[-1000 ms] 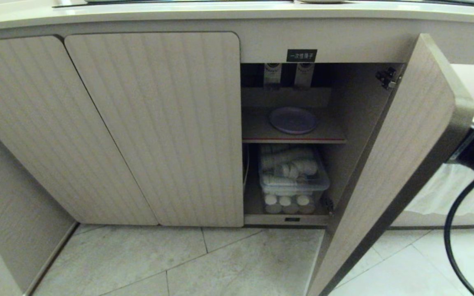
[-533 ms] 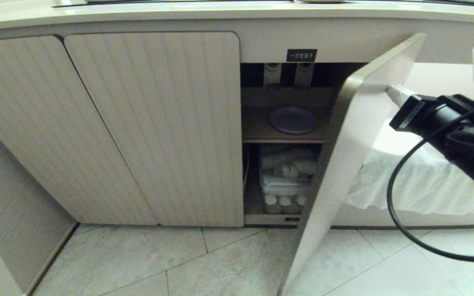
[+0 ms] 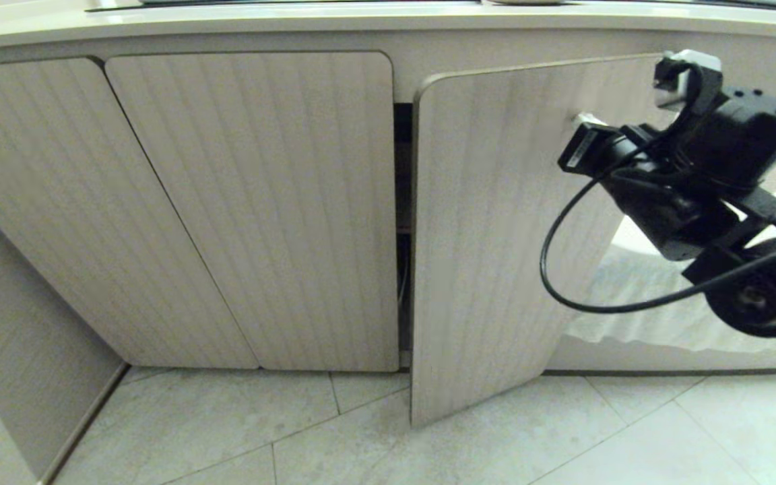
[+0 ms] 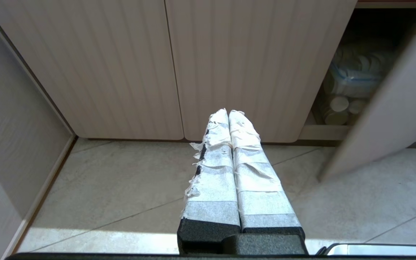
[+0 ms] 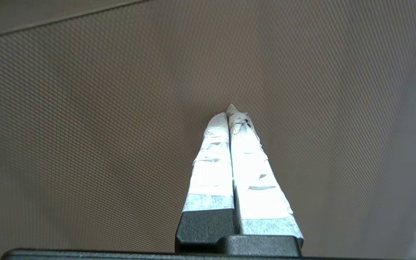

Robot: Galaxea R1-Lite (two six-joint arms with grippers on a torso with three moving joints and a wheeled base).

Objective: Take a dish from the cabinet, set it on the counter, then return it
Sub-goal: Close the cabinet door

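The dish is not visible in any current view: the cabinet door (image 3: pixel 496 236) now covers the shelf where it lay a second ago, at the shelf's middle. Judgement: it sits there yet, returned, behind the door.

Change over the last second: the door has swung from wide open to nearly shut. A narrow dark gap remains along its free edge, beside the neighbouring closed door (image 3: pixel 260 202). Its lower corner stands proud of the cabinet (image 3: pixel 422 67) front, over the floor tiles (image 3: pixel 294 431), so it is not yet flush.

The right gripper (image 3: pixel 582 120) presses its tips against the door's outer face near the upper hinge-side corner, jaws closed on nothing; the right wrist view shows the taped fingers (image 5: pixel 229 144) together against a plain panel surface. It pushes rather than grips.

From the left wrist view, the door is ajar, with a clear bin of white cups (image 4: pixel 349 86) visible on the cabinet's bottom level.

The left gripper (image 4: pixel 228 112) hangs parked low over the floor before the closed doors, jaws closed and empty.

The bench (image 3: pixel 361 20) runs along the top edge of the head view.

Judgement: fetch, set-down and return appear done; only the last bit of door closing remains.
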